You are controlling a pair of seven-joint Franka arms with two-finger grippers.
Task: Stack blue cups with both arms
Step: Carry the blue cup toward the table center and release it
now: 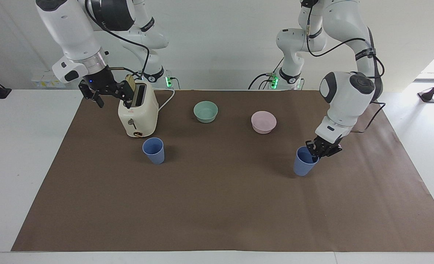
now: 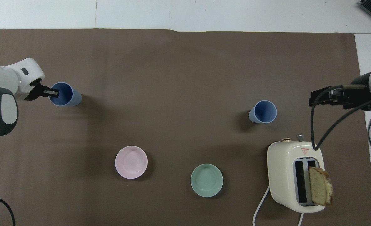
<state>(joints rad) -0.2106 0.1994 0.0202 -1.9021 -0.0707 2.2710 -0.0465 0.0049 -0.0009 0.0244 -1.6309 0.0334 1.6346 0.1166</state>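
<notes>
The left gripper (image 1: 322,149) is pinched tight on the rim of one blue cup (image 1: 304,161), light, stiff and a bit slippery, while the right gripper (image 1: 105,96), spread wide, waits by the toaster (image 1: 139,115) near the other blue cup (image 1: 153,150) on the table (image 1: 220,205).

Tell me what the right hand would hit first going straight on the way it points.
Probably the brown mat beside the toaster; the right hand points steeply down. Depth is unclear, so it might clip the toaster.

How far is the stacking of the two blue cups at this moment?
Done: nothing is stacked. In hand: the left gripper is shut on the rim of one blue cup. Left: bringing it to the other cup, which stands near the toaster; the right gripper waits open.
</notes>
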